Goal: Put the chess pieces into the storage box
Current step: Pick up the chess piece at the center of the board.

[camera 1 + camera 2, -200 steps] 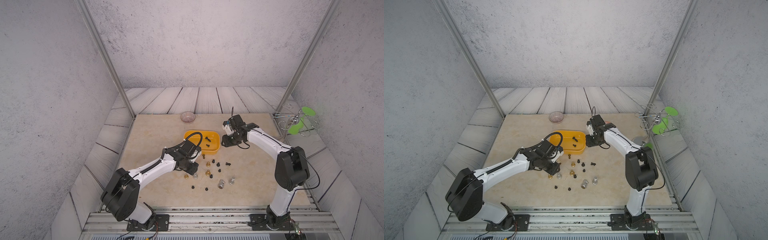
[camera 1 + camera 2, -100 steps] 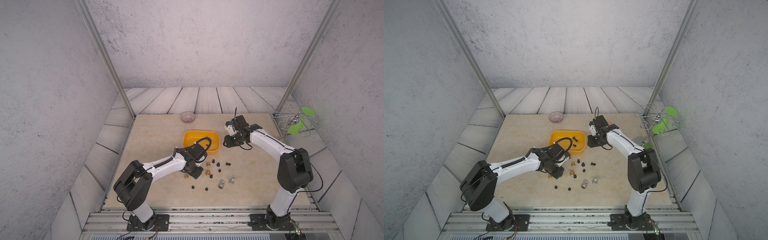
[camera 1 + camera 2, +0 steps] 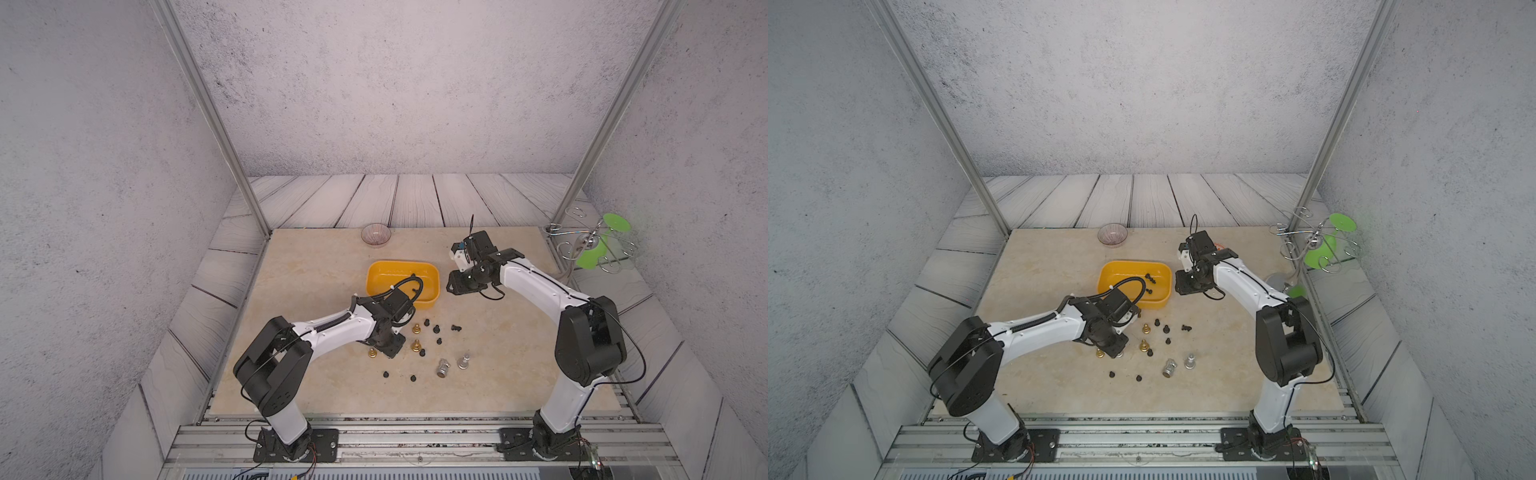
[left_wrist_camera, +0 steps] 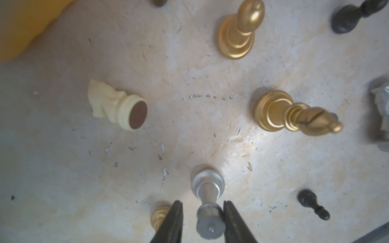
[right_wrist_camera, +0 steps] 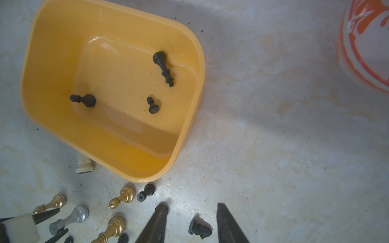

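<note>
The left end effector (image 4: pixel 202 203) straddles an upright silver pawn (image 4: pixel 207 183) on the desk (image 4: pixel 189 126), jaws not yet clamped. The right end effector (image 5: pixel 191 205), part-open and empty, hovers beside the yellow storage box (image 5: pixel 52 52), which holds three black pieces (image 5: pixel 163 65).

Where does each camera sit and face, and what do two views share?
Top views: high over the arm bases, looking down and forward; both show the left arm, right arm, storage box and chess pieces.
Left wrist: on the left arm, facing down at the table; left gripper straddles the silver piece.
Right wrist: on the right arm, facing down at the storage box; open right gripper shows.
Shared: both wrist views show the silver piece and cream knight.
</note>
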Robot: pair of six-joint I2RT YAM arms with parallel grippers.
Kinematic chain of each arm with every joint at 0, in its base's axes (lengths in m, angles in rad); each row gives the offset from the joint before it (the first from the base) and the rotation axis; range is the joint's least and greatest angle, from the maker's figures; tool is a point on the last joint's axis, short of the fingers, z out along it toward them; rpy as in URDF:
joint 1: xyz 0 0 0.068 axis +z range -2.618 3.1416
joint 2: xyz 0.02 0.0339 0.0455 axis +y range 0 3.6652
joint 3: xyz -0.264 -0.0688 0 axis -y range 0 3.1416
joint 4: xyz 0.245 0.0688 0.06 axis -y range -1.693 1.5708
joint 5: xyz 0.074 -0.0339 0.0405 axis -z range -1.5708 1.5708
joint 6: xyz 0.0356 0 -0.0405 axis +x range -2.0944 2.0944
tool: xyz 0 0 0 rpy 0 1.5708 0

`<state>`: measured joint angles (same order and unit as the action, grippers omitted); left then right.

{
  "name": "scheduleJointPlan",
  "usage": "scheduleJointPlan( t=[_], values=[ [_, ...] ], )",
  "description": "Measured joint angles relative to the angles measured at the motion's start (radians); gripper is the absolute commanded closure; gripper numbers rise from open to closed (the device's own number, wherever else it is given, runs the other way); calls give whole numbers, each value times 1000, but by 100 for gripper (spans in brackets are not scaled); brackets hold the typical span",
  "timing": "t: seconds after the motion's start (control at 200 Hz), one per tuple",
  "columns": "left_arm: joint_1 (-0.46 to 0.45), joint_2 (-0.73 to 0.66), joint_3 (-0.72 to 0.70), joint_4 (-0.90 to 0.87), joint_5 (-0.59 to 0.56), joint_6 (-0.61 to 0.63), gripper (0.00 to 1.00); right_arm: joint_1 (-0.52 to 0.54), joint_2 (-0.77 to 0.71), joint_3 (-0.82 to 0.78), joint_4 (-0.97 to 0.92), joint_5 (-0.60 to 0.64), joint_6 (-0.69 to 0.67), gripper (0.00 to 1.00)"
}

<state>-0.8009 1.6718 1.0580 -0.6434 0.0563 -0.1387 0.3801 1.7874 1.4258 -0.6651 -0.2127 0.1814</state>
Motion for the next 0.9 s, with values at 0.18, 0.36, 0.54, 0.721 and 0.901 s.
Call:
scheduleJointPlan(
  t=[0.18, 0.36, 0.54, 0.721, 0.901],
  values=[
    [0, 2, 0, 5, 2, -2, 82, 0, 0, -13, 4, 0, 2, 58],
    [0, 2, 0, 10, 4, 0, 90, 0, 0, -14, 5, 0, 2, 58],
    [0, -20, 35, -24, -9, 0, 90, -1, -14, -14, 5, 0, 2, 58],
    [1, -87, 161, -51, -67, 9, 90, -13, -63, -31, 8, -16, 2, 58],
    [37, -95, 294, -10, -91, 31, 90, -23, -126, -50, 7, -43, 3, 58]
  ],
)
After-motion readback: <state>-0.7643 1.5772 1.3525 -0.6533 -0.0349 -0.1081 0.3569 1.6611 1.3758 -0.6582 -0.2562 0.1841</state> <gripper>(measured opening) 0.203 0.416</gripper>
